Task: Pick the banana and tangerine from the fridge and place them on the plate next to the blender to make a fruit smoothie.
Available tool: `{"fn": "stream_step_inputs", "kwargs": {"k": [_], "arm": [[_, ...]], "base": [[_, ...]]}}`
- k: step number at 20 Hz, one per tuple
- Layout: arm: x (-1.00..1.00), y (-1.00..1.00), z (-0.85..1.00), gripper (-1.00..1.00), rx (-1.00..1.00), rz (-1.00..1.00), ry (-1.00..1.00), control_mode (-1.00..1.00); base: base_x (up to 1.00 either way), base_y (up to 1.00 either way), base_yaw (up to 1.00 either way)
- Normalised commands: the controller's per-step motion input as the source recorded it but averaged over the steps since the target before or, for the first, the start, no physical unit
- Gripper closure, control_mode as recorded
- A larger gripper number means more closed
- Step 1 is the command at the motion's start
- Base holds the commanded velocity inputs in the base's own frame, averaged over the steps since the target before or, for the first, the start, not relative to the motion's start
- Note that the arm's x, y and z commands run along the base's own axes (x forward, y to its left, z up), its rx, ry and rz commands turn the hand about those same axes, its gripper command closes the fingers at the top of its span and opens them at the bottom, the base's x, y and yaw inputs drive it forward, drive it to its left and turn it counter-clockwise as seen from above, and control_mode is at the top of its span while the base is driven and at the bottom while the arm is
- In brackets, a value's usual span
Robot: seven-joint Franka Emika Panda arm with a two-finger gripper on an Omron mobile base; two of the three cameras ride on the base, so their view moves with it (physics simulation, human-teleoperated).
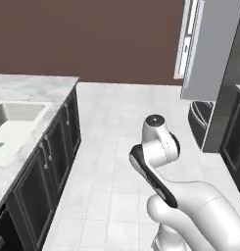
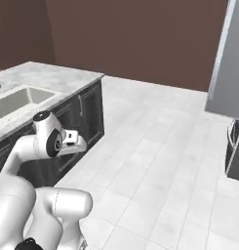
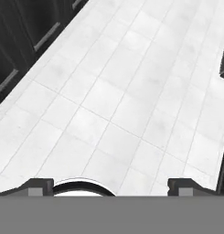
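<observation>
The fridge (image 1: 207,63) stands at the far right as a tall grey panel, with white inner shelves (image 1: 186,39) showing along its left edge and a dark drawer (image 1: 200,122) low down. Its grey side (image 2: 228,63) also rises at the right of the right base view. My gripper (image 3: 111,186) is open with nothing between its fingertips (image 3: 40,186), and it looks down along the white tiled floor. The arm is folded in close over the base, far from the fridge. The banana, tangerine, plate and blender are out of view.
A marble counter (image 1: 38,88) with a sunken sink (image 1: 18,115) runs along the left over dark cabinets (image 1: 58,147). The same sink (image 2: 18,100) and cabinets (image 2: 87,117) appear in the right base view. White tiled floor (image 2: 160,146) stretches between the counter and the fridge, with a brown wall behind.
</observation>
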Motion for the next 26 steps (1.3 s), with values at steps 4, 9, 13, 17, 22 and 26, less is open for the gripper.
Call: {"fn": "stream_step_inputs", "kwargs": {"k": [4, 9, 13, 17, 22, 26], "arm": [[0.00, 0.00, 0.00, -1.00, 0.00, 0.00, 0.00, 1.00], [0.00, 0.00, 0.00, -1.00, 0.00, 0.00, 0.00, 1.00], [0.00, 0.00, 0.00, -1.00, 0.00, 0.00, 0.00, 1.00], [0.00, 0.00, 0.00, -1.00, 0.00, 0.00, 0.00, 1.00], [0.00, 0.00, 0.00, -1.00, 0.00, 0.00, 0.00, 1.00], [0.00, 0.00, 0.00, -1.00, 0.00, 0.00, 0.00, 1.00]], "base": [[0.98, 0.00, -0.64], [1.00, 0.00, -0.46], [1.00, 0.04, -0.23], [1.00, 0.29, -0.28], [1.00, 0.51, -0.36], [1.00, 0.63, -0.40]]}}
